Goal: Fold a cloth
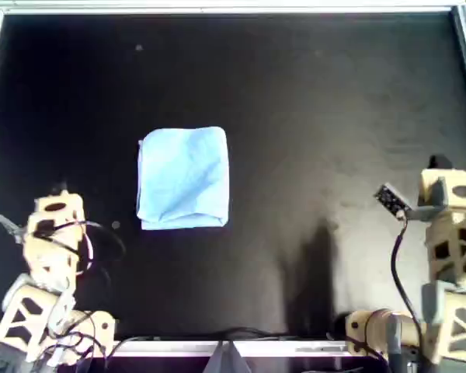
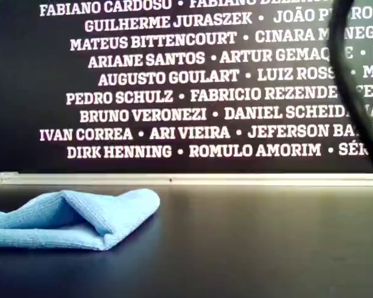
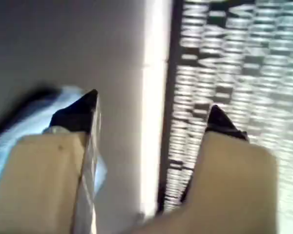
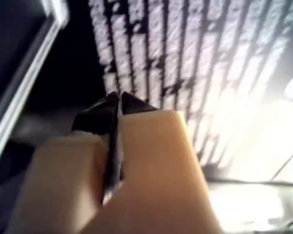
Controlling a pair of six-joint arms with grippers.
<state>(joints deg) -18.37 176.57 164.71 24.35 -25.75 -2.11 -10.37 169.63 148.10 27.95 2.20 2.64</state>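
The light-blue cloth (image 1: 183, 177) lies folded into a small, roughly square pad on the black table, left of centre in the overhead view. In the exterior view it (image 2: 81, 217) is a low folded bundle at the left. My first gripper (image 3: 152, 103) is open and empty, with a blurred bit of the cloth (image 3: 24, 122) behind one finger. My second gripper (image 4: 119, 100) is shut on nothing and faces the lettered wall. Neither gripper touches the cloth. The wrist views do not show which arm is which.
One tan arm (image 1: 53, 233) sits at the overhead view's lower left, another tan arm (image 1: 450, 225) at the right edge with a black cable (image 1: 396, 264). A white rim (image 1: 233, 9) frames the table. A dark wall with white names (image 2: 193, 81) stands behind.
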